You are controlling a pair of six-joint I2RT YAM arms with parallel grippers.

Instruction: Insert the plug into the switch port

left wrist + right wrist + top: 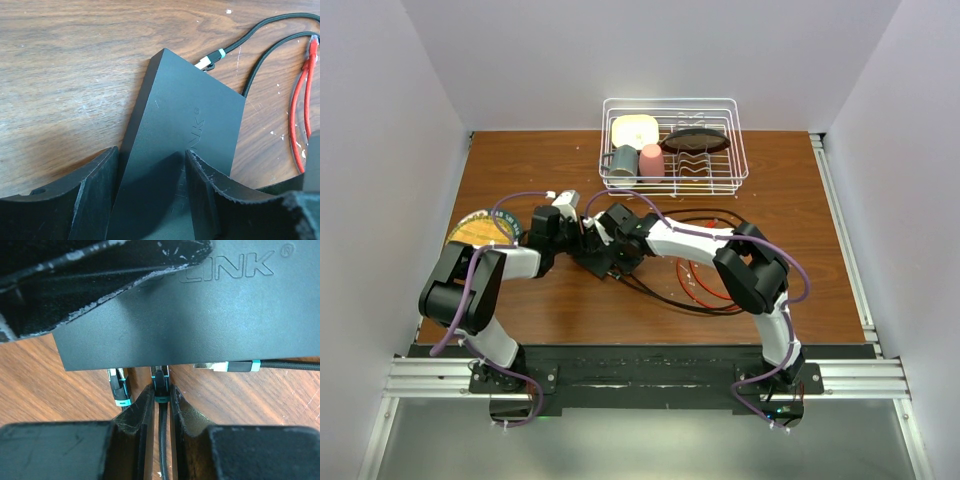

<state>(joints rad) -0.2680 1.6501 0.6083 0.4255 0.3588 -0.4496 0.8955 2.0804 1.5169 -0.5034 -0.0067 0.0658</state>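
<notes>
Brown wood-grain table point(770, 180) fills a white-walled booth, and the switch point(185, 125) lies near its middle, between the two arms. It is a flat matte-black box with raised lettering on its top face.

The plug point(160, 385), black with a teal band, stands at the switch's socket edge. Its front end goes out of sight under that edge, so it cannot be told if it is fully in. The right gripper point(161, 395) is closed narrowly on the plug, with one finger point(142, 407) pressed against each side and the black cord running back between them.

The left gripper point(151, 160) holds the switch by its near end. The box passes between its fingers, one pad point(205, 185) lying on the lettered face and the other against the long side.

Just left of the held plug, a second banded connector point(119, 387) sits at the same edge. To the right a third one point(225, 366) lies sideways along the edge, its braided black cable trailing off. Loops of red cable point(300, 120) and black cable rest on the wood beside the switch.

At the far edge stands a white wire dish rack point(670, 100) holding a grey mug point(620, 162), a pink cup point(652, 160), a pale yellow piece point(635, 130) and a dark oval dish point(695, 142). A round yellow disc point(480, 228) lies near the left wall.
</notes>
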